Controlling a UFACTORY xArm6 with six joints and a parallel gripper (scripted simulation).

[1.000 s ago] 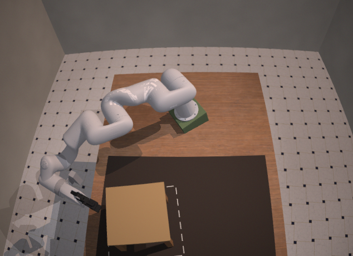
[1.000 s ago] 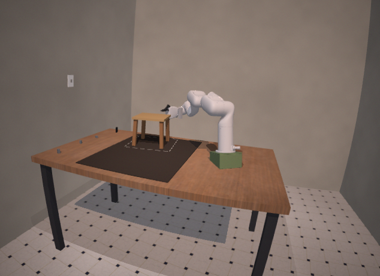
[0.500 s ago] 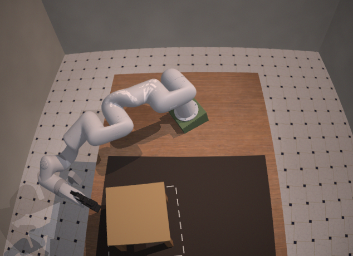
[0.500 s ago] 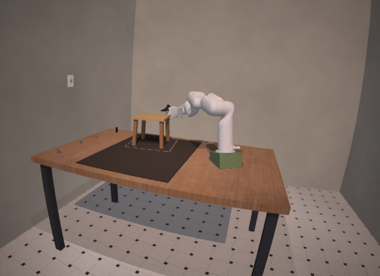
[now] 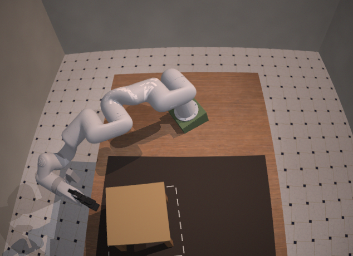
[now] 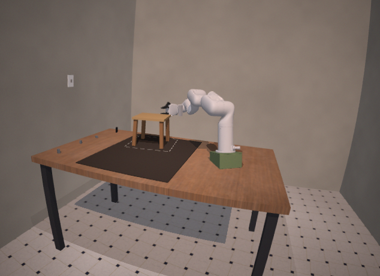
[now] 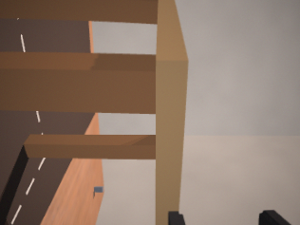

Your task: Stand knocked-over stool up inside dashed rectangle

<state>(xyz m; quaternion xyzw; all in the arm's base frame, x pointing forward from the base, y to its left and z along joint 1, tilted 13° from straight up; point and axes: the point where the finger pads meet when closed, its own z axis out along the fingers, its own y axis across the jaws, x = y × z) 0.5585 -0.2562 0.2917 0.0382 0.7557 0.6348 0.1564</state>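
The wooden stool (image 5: 136, 213) (image 6: 150, 117) stands upright on its feet on the dark mat (image 5: 222, 196) (image 6: 138, 165). Its legs sit inside the white dashed rectangle (image 5: 177, 202) (image 6: 144, 149). In the wrist view I see the stool's seat edge (image 7: 171, 94) and legs from the side, and a dash of the rectangle (image 7: 22, 44). My gripper (image 5: 92, 204) (image 6: 165, 106) (image 7: 223, 218) is beside the stool's seat, level with its top, just off the table's edge. Its fingers stand apart with nothing between them and do not touch the stool.
The arm's green base block (image 5: 196, 121) (image 6: 225, 159) sits on the wooden table (image 5: 233, 119) (image 6: 214, 183) behind the mat. Small pegs (image 6: 58, 150) (image 6: 80, 141) (image 6: 116, 129) stand along the table's edge, and one peg (image 7: 98, 190) shows in the wrist view. A wall is close by.
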